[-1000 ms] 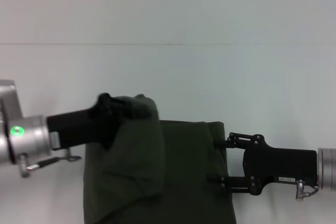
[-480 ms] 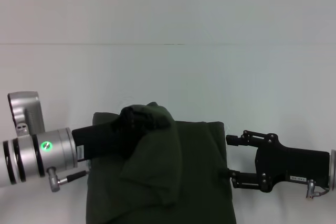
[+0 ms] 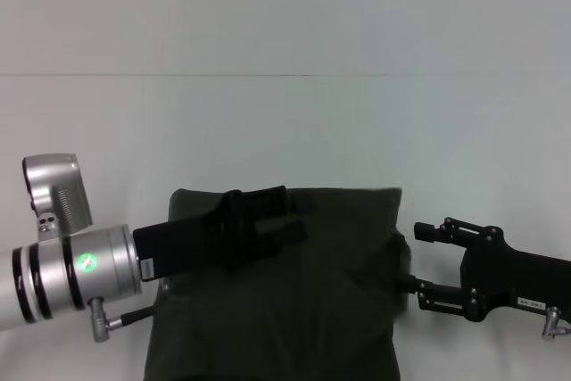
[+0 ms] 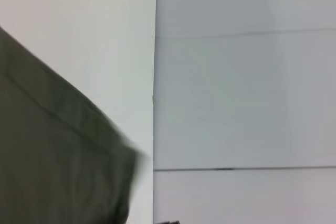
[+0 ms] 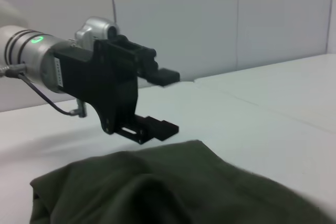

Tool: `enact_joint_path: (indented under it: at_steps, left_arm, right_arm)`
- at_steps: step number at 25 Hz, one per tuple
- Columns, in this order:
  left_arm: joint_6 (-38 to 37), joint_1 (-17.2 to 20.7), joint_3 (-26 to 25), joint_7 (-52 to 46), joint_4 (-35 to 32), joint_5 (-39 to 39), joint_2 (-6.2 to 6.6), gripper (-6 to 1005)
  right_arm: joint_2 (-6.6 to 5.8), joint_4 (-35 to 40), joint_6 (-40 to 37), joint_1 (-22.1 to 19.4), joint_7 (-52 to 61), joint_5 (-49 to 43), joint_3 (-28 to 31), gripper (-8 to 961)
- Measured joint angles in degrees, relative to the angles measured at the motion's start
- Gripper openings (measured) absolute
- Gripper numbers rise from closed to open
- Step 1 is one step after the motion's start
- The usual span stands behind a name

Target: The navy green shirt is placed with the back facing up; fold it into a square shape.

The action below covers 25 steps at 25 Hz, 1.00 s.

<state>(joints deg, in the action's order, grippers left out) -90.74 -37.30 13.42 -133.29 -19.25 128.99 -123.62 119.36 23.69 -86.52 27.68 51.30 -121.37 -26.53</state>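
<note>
The left tool (image 3: 290,216), fingers apart and empty, hovers over the folded navy green shirt (image 3: 294,310) on the pale surface (image 3: 285,122). The shirt lies beneath and right of that tool, its long axis apparently running toward the robot, its near end cut off by the head view's edge. At the shirt's right edge, the right tool (image 3: 419,258) sits spread, gripping nothing visible.
</note>
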Motion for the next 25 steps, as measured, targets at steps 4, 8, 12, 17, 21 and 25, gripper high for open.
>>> enact_joint_path:
  at_steps: [4,8,12,17,21,25]
  left_arm:
    - [-0.76,1.09,-0.43,-0.21,-0.39,-1.35,1.22,442]
    - [-2.80,2.70,-0.43,1.04,-0.43,-2.82,4.03,584]
    - [-5.90,4.15,0.11,7.19,-0.44,-3.22,6.56,827]
    - [-9.07,6.11,1.72,19.47,-1.84,-3.13,8.70,945]
    - [-10.85,7.92,1.77,26.38,-5.15,-2.92,8.71,940]
    - [-11.02,8.84,2.25,28.01,-6.55,-2.84,8.52,935]
  right_arm:
    - [-0.39,0.22,0.15,-1.42,0.38,0.00,0.82,800]
    - [-1.23,1.18,-1.71,-3.73,2.38,0.00,3.59,800]
    - [-1.59,1.71,-4.24,-4.09,5.30,0.00,4.79,800]
    - [-1.35,2.12,-10.06,-2.80,8.22,0.00,4.45,800]
    - [0.24,2.33,-10.69,-0.72,5.27,-0.48,1.65,800]
    - [0.86,-1.46,-4.60,1.59,0.66,-0.56,-2.81,801]
